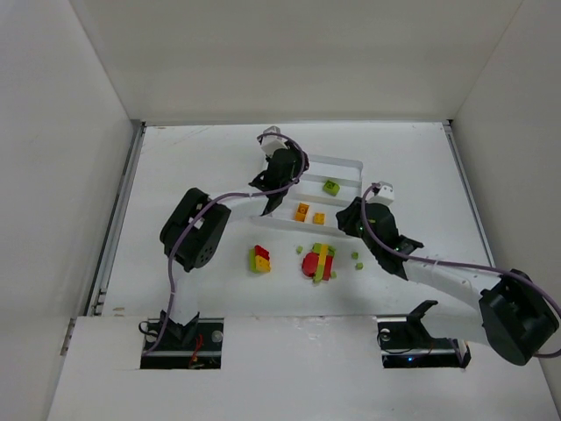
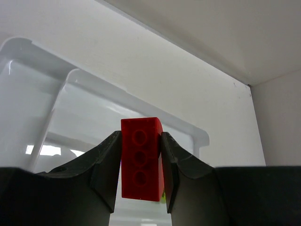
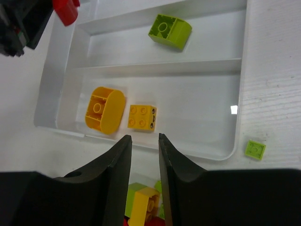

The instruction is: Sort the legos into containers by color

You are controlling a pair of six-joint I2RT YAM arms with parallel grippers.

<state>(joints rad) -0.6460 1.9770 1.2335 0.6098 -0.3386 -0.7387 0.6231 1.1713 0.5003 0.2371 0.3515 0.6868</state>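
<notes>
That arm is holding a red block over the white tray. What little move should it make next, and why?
Probably lower the red brick into a slot with no other colour and let go. The left gripper is shut on it above the tray, where the green brick has one slot and the yellow bricks the next.

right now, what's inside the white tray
One lime green brick in one slot, two yellow-orange bricks in the next slot. The left arm hangs over the tray's left end.
</notes>
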